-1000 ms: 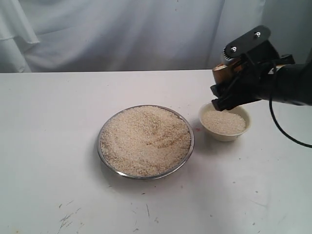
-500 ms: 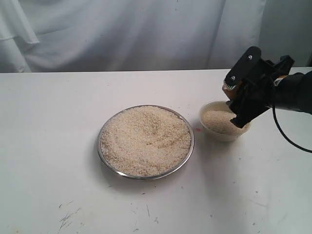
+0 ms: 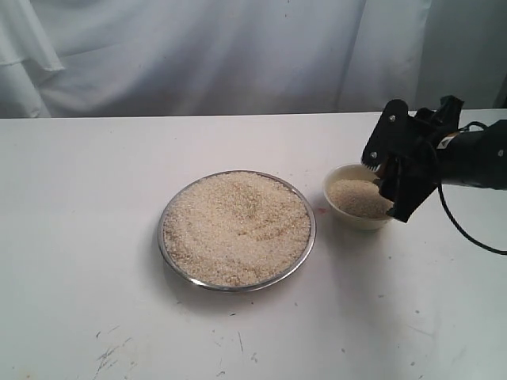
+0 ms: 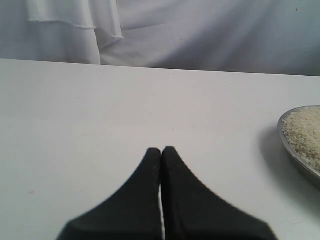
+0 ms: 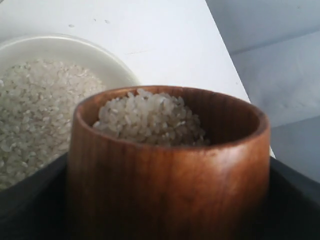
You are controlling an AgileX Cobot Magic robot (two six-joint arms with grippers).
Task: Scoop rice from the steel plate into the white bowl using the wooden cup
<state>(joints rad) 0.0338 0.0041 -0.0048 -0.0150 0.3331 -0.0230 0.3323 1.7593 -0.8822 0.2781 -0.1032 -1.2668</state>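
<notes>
The steel plate point(image 3: 162, 235) lies mid-table, heaped with rice point(image 3: 236, 228). To its right stands the white bowl point(image 3: 351, 218) holding a mound of rice point(image 3: 358, 198). My right gripper point(image 3: 394, 179) hangs tilted over the bowl's right rim, shut on the wooden cup point(image 5: 165, 170). The cup still has rice point(image 5: 150, 120) in it and sits just above the bowl point(image 5: 102, 54). In the exterior view the gripper body hides most of the cup. My left gripper point(image 4: 161, 150) is shut and empty, well above bare table, with the plate's edge point(image 4: 299, 167) off to one side.
A white cloth backdrop point(image 3: 206, 55) closes off the far side of the table. The table's edge point(image 5: 227, 65) runs close behind the bowl in the right wrist view. Small dark marks point(image 3: 107, 352) dot the near tabletop.
My right gripper has dropped from above the bowl down to its right rim and rolled over, tipping the cup toward the bowl. The left gripper's earlier position is not shown.
</notes>
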